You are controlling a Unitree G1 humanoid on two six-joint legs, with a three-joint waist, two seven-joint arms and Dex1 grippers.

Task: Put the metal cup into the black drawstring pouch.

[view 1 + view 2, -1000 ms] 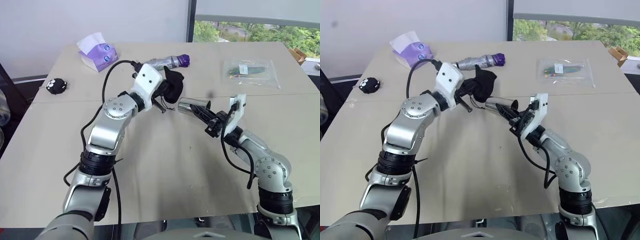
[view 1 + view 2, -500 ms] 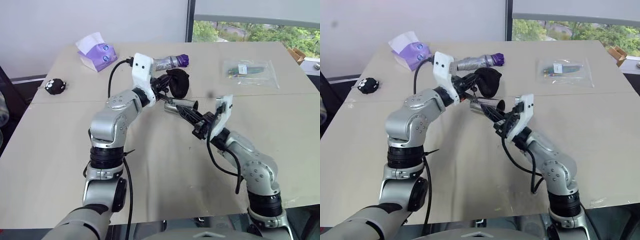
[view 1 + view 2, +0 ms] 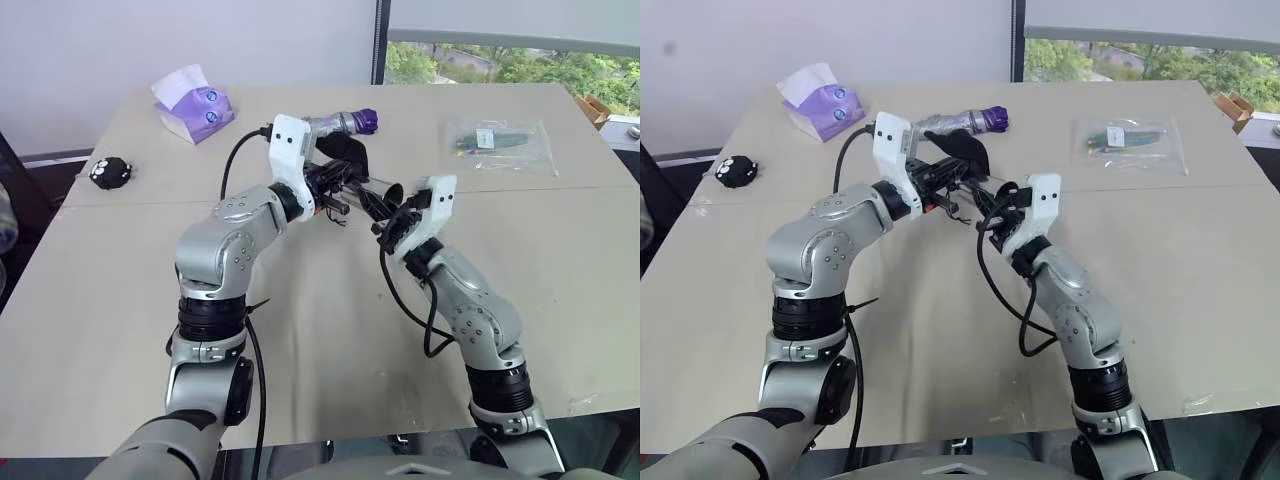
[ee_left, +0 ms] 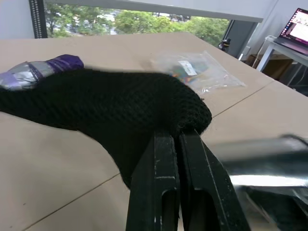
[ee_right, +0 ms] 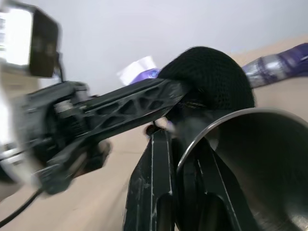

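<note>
Metal cup [image 5: 250,159] clamped in right jaws, touching black drawstring pouch [image 4: 110,103].

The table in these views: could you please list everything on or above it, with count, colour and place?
Metal cup: one, shiny silver, above the table's middle, rim pinched by the right gripper.
Black drawstring pouch: one, black, held in the air beside the cup by the left gripper.
Folded umbrella: one, silver with purple end, far middle of the table.
Tissue pack: one, purple with white tissue, far left.
Round object: one, black with white spots, left edge.
Clear bag: one, transparent with coloured contents, far right.
Table: one, beige.
Left gripper: black, shut on the pouch.
Right gripper: black, shut on the cup.
</note>
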